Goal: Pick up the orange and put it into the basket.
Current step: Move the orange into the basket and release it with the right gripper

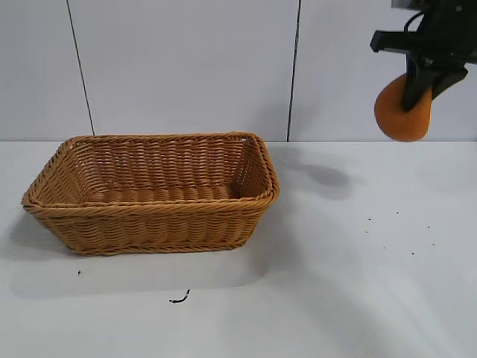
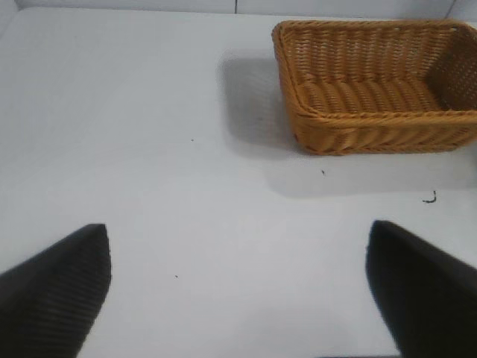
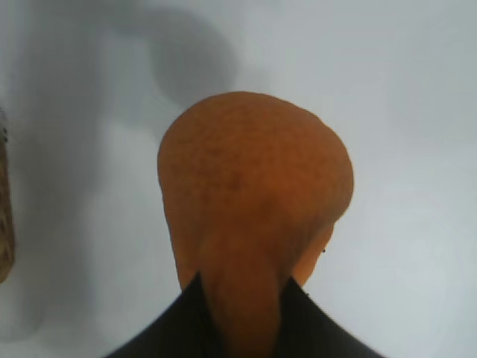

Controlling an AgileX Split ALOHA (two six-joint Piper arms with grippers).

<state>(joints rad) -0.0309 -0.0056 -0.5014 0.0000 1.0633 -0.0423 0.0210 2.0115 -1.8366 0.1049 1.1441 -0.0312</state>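
My right gripper (image 1: 419, 88) is shut on the orange (image 1: 402, 113), a dull orange-brown lump that hangs from the fingers high above the table at the far right. In the right wrist view the orange (image 3: 253, 194) fills the middle, pinched at its narrow end between the two black fingers (image 3: 175, 324). The tan wicker basket (image 1: 153, 212) stands empty on the table at the left, well apart from the orange; it also shows in the left wrist view (image 2: 373, 123). My left gripper (image 2: 238, 291) is open and empty over bare table, away from the basket.
The white table (image 1: 358, 283) has a few dark specks and a small dark scrap (image 1: 179, 299) in front of the basket. A white panelled wall (image 1: 186, 67) stands behind. The basket's edge (image 3: 4, 224) shows at the side of the right wrist view.
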